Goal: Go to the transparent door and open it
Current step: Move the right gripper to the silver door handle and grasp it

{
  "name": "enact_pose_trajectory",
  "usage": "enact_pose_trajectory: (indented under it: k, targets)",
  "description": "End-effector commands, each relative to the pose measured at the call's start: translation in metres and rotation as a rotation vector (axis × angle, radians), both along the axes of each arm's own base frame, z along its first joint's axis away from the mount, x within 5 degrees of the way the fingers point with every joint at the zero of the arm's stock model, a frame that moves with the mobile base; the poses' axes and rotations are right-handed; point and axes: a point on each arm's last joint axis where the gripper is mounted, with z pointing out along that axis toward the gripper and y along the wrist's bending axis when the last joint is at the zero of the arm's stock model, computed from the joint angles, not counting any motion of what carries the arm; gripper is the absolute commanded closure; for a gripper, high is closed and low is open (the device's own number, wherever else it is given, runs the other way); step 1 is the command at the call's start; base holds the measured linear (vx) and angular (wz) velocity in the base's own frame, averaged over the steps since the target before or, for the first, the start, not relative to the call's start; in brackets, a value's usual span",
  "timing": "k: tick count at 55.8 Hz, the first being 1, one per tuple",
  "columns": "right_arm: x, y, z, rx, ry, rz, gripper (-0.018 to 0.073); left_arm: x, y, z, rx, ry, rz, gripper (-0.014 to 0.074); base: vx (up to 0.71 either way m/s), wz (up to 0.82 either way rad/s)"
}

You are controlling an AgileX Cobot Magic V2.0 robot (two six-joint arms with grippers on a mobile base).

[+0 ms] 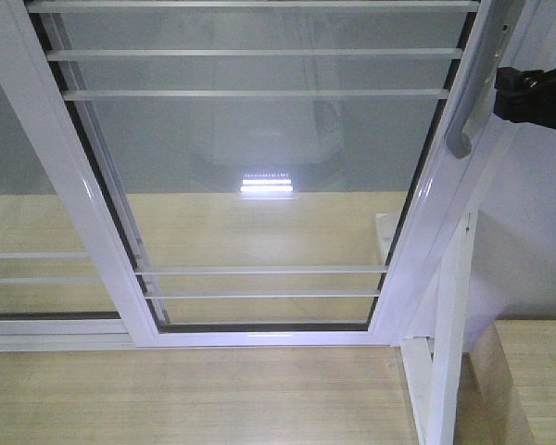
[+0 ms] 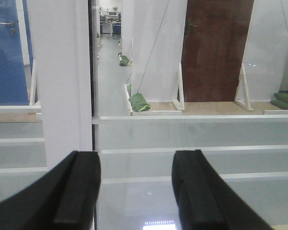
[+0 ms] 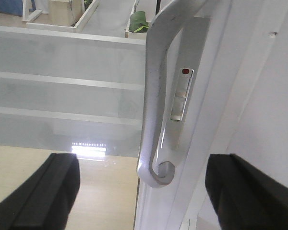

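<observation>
Pale wood-grain floor point(image 1: 195, 399) carries the transparent door point(image 1: 259, 336) along its far edge, a white stand leg point(image 1: 449, 352) at the right, a green sandbag point(image 2: 139, 102) farther off.

The left tool point(image 2: 137, 163) and right tool point(image 3: 146, 165) have broad matte-black fingers point(image 2: 72, 191) (flat, blocky tips).

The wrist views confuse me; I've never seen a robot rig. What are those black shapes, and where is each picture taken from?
It is a two-armed mobile robot. The front view looks from its body at the transparent door and a wooden floor. Each other camera sits on a wrist, looking out between that arm's black claw fingers. The left claw is open, facing glass. The right claw is open too, the door's grey handle between its fingers, not gripped. Nothing is held.
</observation>
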Motion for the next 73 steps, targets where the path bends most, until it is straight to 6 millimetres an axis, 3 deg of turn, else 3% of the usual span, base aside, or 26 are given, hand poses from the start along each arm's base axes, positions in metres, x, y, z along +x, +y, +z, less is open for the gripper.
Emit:
enact_pose_trajectory:
  k: [1, 13, 35, 45, 53, 69, 73]
  targets:
    - [0.014, -0.001, 0.017, -0.020, -0.166, -0.002, -0.0029, -0.002, 0.001, 0.020, -0.019, -0.116, 0.007, 0.0124, 0.00, 0.00]
    - [0.050, -0.001, -0.004, -0.023, -0.201, -0.008, -0.0024, -0.002, 0.001, 0.020, -0.019, -0.116, 0.007, 0.0124, 0.00, 0.00]
    - [0.127, 0.001, -0.023, 0.000, -0.258, -0.026, -0.0024, -0.002, 0.000, 0.018, -0.016, -0.086, 0.003, 0.0124, 0.00, 0.00]
    - [0.144, 0.002, -0.027, -0.004, -0.264, -0.023, 0.0001, -0.002, 0.000, 0.017, -0.015, -0.080, 0.002, 0.0124, 0.00, 0.00]
    - [0.145, 0.002, -0.025, -0.004, -0.292, -0.025, 0.0121, -0.002, 0.000, 0.016, -0.015, -0.072, 0.002, 0.0124, 0.00, 0.00]
    - [0.145, 0.003, -0.026, -0.003, -0.278, -0.020, 0.0573, -0.002, 0.000, 0.016, -0.015, -0.072, 0.002, 0.0124, 0.00, 0.00]
    - [0.144, 0.006, -0.026, -0.002, -0.275, -0.013, 0.0572, -0.002, 0.000, 0.016, -0.015, -0.072, 0.002, 0.0125, 0.00, 0.00]
